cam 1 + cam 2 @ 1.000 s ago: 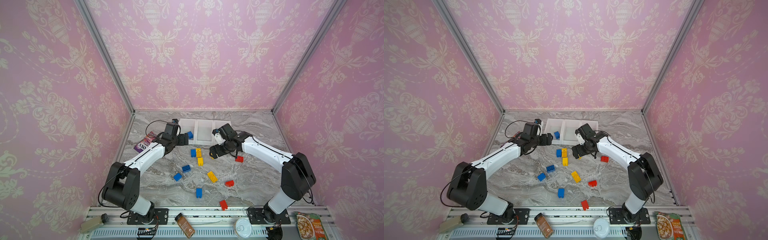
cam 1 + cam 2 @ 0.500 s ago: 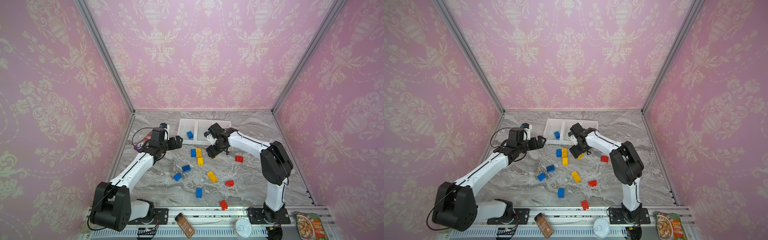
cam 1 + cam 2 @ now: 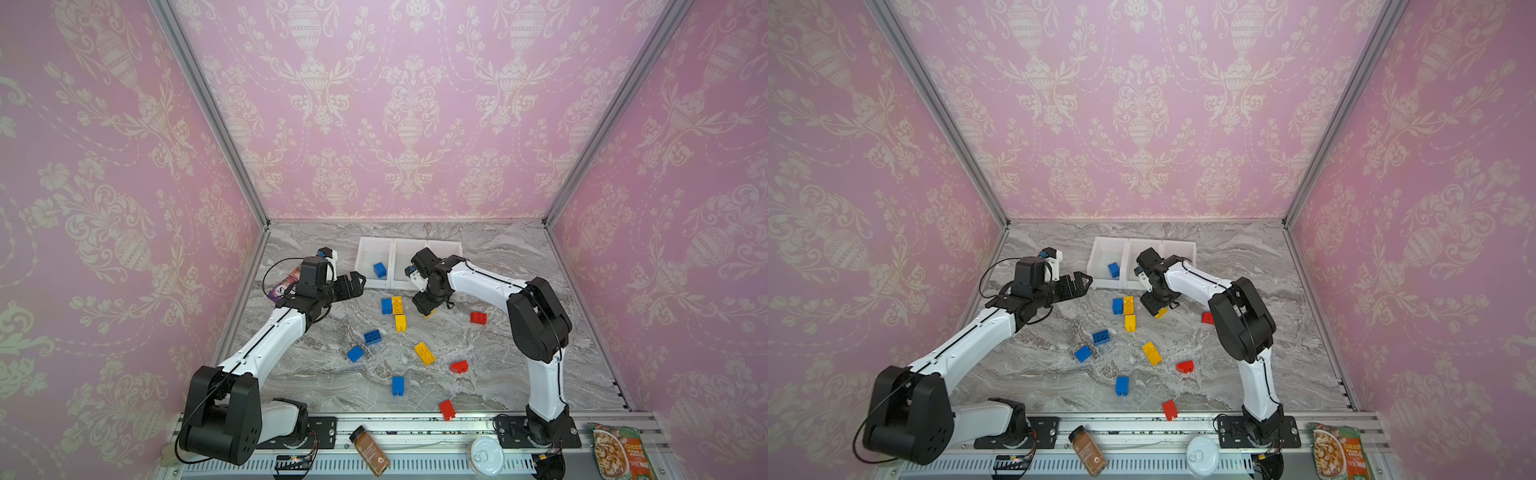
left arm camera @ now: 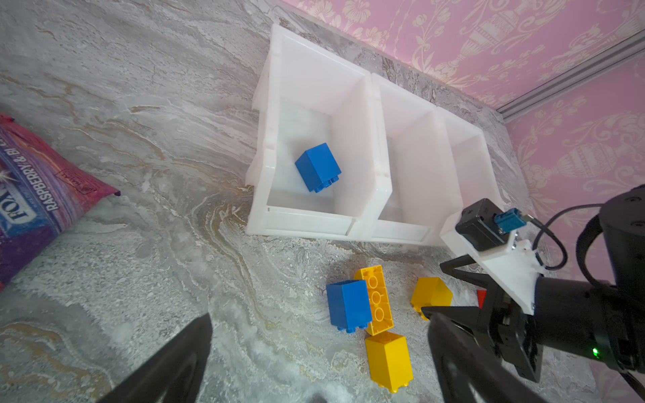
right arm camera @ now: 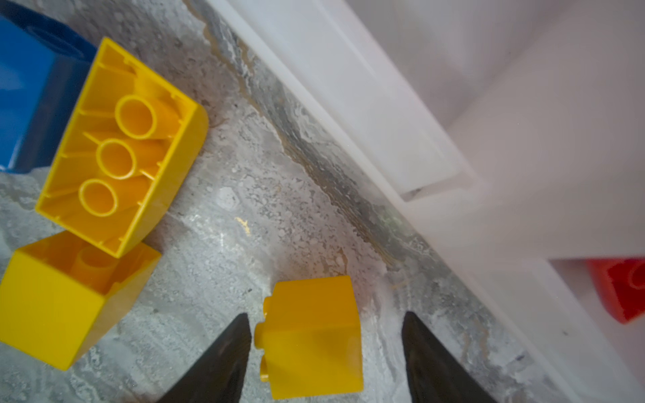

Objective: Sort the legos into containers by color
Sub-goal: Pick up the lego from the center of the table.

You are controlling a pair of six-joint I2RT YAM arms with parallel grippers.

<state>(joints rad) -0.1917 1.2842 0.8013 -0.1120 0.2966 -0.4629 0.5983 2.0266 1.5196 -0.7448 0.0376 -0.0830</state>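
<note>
Three joined white containers point(image 3: 392, 243) stand at the back, and a blue lego point(image 3: 379, 269) lies in the left-hand one. My right gripper point(image 5: 326, 314) is open and low over the table in front of them. A small yellow lego point(image 5: 310, 335) lies between its fingers point(image 5: 223, 359), close to one and apart from the other. In a top view my left gripper point(image 3: 356, 284) hovers open and empty, left of the containers. Blue point(image 3: 386, 305), yellow point(image 3: 400, 322) and red point(image 3: 459, 366) legos lie scattered across the marble.
A purple snack pouch point(image 3: 286, 282) lies by the left wall behind the left arm. On the front rail are a spice jar point(image 3: 370, 451), a white-lidded can point(image 3: 484, 455) and a food packet point(image 3: 619, 453). A red lego point(image 3: 447, 409) sits at the table's front edge.
My left gripper drew back leftward from the containers, leaving the blue lego in the left one. My right gripper came down around the small yellow lego and its jaws narrowed.
</note>
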